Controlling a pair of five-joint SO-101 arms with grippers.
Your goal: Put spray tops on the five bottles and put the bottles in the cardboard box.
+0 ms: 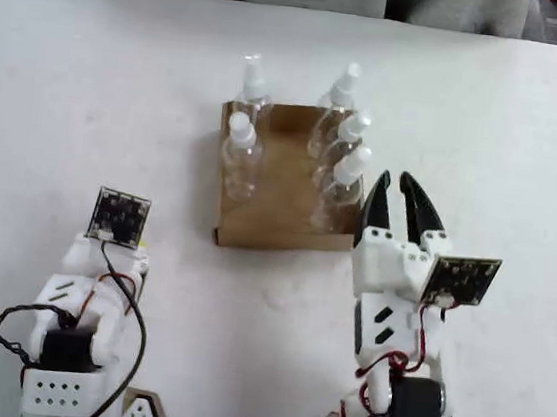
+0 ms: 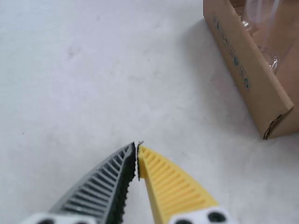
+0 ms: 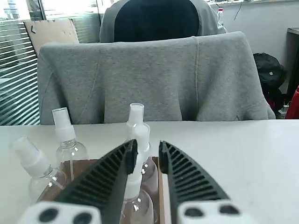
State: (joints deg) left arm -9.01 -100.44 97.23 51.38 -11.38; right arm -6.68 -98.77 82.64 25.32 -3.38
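All five bottles (image 1: 240,149) stand upright in the box (image 1: 267,222) with tops on, just ahead of the right gripper (image 1: 394,184), which is a little open and empty. The left gripper (image 2: 137,148), closed on nothing, is over the table (image 2: 70,70), farther away.

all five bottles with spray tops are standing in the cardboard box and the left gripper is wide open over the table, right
Not quite. The left gripper is shut, not wide open: the left wrist view shows its two tips meeting over the table. The rest holds: the five bottles, spray tops on, stand in the cardboard box.
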